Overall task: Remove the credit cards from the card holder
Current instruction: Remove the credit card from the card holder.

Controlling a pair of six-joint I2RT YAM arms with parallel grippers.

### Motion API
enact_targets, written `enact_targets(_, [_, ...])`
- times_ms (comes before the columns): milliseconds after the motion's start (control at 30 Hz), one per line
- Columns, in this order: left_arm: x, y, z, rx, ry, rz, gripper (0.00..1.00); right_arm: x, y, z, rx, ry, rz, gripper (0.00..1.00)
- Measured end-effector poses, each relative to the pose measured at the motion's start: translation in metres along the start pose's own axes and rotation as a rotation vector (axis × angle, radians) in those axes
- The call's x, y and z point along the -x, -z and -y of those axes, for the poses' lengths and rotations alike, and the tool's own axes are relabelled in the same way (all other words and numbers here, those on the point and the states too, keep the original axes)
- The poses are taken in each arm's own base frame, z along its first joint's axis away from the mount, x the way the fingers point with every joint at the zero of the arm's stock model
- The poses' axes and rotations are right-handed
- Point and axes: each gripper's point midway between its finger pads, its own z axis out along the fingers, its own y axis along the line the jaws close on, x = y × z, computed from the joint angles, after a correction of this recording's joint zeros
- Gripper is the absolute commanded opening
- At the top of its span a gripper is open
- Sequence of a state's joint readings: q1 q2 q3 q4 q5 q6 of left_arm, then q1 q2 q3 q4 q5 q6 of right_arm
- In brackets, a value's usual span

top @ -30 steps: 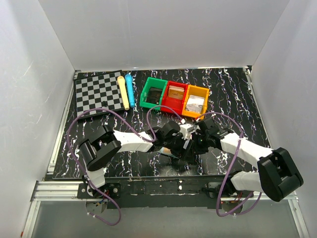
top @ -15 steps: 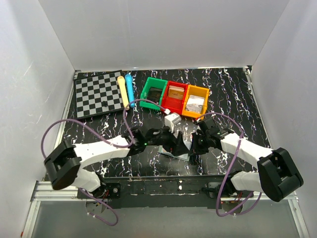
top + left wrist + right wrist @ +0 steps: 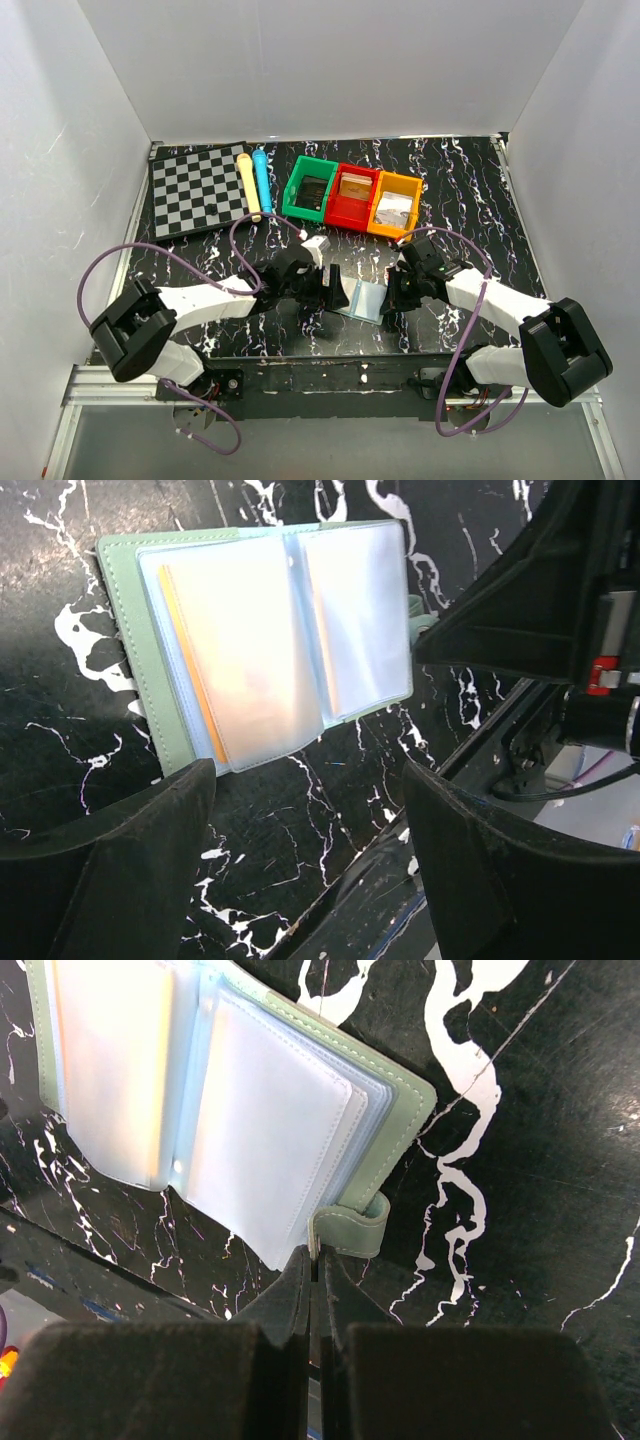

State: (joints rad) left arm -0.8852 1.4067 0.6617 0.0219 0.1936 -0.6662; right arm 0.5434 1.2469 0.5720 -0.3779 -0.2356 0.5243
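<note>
The card holder (image 3: 362, 298) lies open on the black marbled table, near the front edge, its clear sleeves facing up (image 3: 260, 640). A tan-orange credit card (image 3: 187, 655) sits inside the left sleeve, its long edge showing. My right gripper (image 3: 317, 1260) is shut on the holder's small green tab (image 3: 350, 1228), at the holder's right side in the top view (image 3: 390, 296). Just left of the holder, my left gripper (image 3: 333, 290) stands open; nothing is between its fingers (image 3: 310, 780), only bare table.
A checkerboard (image 3: 200, 188) lies at the back left, with a yellow stick (image 3: 247, 185) and a blue stick (image 3: 262, 178) beside it. Green (image 3: 310, 187), red (image 3: 350, 195) and orange (image 3: 393, 205) bins stand behind the holder. The table's front edge runs just below the holder.
My left gripper has drawn back to the left, off the holder, which now lies uncovered and spread open. The right gripper has kept its grip on the tab.
</note>
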Motion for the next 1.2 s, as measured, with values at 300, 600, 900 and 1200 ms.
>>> enact_targets(300, [-0.007, -0.012, -0.011, 0.044, 0.016, -0.036, 0.75, 0.0, 0.0, 0.0, 0.001, 0.0, 0.001, 0.01])
enact_targets(600, [-0.007, -0.02, -0.008, 0.028, 0.017, -0.05, 0.74, 0.0, 0.0, 0.0, 0.002, 0.001, 0.001, 0.01])
enact_targets(900, [-0.013, -0.026, -0.008, 0.016, 0.019, -0.085, 0.73, 0.001, 0.0, -0.001, 0.004, 0.001, 0.002, 0.01])
enact_targets(1200, [-0.014, -0.032, 0.0, -0.013, 0.008, -0.101, 0.73, 0.001, 0.0, -0.001, 0.005, 0.002, 0.002, 0.01])
